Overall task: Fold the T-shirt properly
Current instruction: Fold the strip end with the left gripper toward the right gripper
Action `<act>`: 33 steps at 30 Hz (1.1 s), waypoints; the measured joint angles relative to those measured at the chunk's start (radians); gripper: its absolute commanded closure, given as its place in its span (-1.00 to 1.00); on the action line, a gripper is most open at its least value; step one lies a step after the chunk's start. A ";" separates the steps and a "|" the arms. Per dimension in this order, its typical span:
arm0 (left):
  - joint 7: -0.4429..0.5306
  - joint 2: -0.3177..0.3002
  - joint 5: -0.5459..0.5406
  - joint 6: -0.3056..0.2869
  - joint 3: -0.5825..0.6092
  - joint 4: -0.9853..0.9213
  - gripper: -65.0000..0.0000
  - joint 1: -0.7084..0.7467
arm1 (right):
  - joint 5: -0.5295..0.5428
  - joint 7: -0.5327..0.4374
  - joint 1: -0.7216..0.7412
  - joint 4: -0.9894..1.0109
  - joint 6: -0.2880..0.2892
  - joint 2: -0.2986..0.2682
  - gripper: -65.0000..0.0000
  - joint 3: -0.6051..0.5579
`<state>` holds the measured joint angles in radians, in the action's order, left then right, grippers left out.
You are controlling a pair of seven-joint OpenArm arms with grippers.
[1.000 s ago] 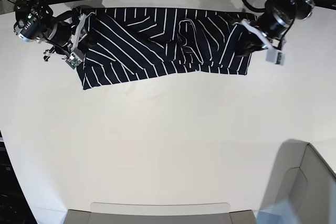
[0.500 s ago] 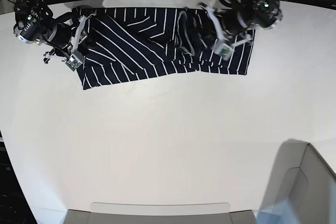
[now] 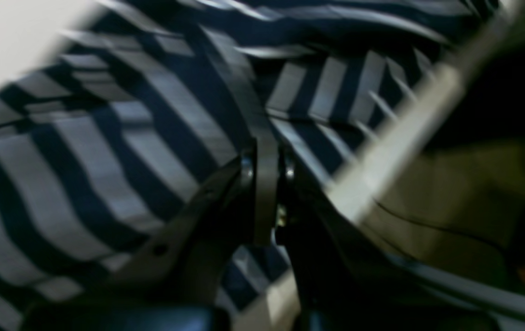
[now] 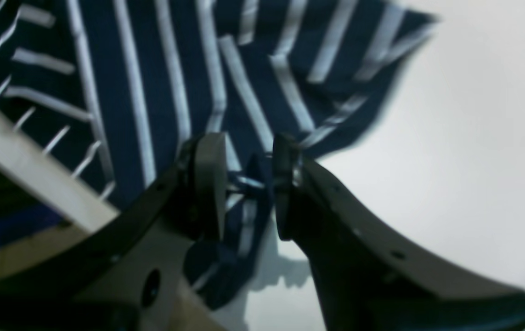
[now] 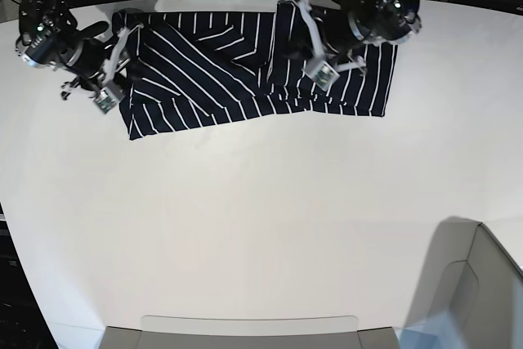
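T-shirt position: the T-shirt (image 5: 245,63) is laid along the far edge of the counter (image 5: 261,226), roughly flat, with one end already doubled inward.
Long axis: the garment is stretched side to side in the base view, from one arm to the other.
Left tool: the left tool (image 3: 267,184) is pressed together on a raised ridge of striped cloth, which is pinched between the pads; in the base view it is seen over the garment's middle-right part (image 5: 315,55).
Right tool: the right tool (image 4: 244,184) is spread, with a bunch of the hem lying between its pads but not clamped; it is placed at the garment's opposite end (image 5: 114,79).
Deciding relation: the unfolded length is judged to lie from the left tool toward the right tool, so the carried fold would be drawn along the long axis toward the right arm.
Nearer arm: the loose corner at the near edge is closest to the right tool.
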<state>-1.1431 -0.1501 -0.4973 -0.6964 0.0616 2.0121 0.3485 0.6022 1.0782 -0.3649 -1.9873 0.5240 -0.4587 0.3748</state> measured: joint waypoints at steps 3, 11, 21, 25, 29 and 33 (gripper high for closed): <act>-0.006 -0.005 0.005 0.001 -0.057 0.000 1.00 -0.002 | 0.071 -0.004 0.015 -0.030 0.000 0.035 0.44 0.083; 0.003 0.000 0.000 -0.001 0.029 -0.162 1.00 -0.079 | 0.105 0.002 0.013 -0.019 0.000 0.035 0.44 0.158; 0.000 -0.003 0.006 0.000 0.043 -0.197 1.00 -0.136 | 0.172 0.002 0.002 0.205 0.009 0.055 0.44 0.158; -0.003 -0.006 0.007 0.000 0.043 -0.198 1.00 -0.133 | 0.276 -0.004 0.012 0.368 0.079 0.041 0.44 0.153; -0.003 -0.005 0.006 0.000 0.048 -0.198 1.00 -0.133 | 0.264 0.002 0.058 0.494 0.102 0.039 0.44 0.151; -0.004 -0.006 0.004 0.000 0.049 -0.198 1.00 -0.132 | 0.285 -0.011 0.082 0.571 0.106 0.045 0.44 0.134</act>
<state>-1.1469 -0.1558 -0.4931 -0.6964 0.1104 1.8141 0.2161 0.8875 1.0668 -0.2829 -1.4162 0.6296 -0.4137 0.5083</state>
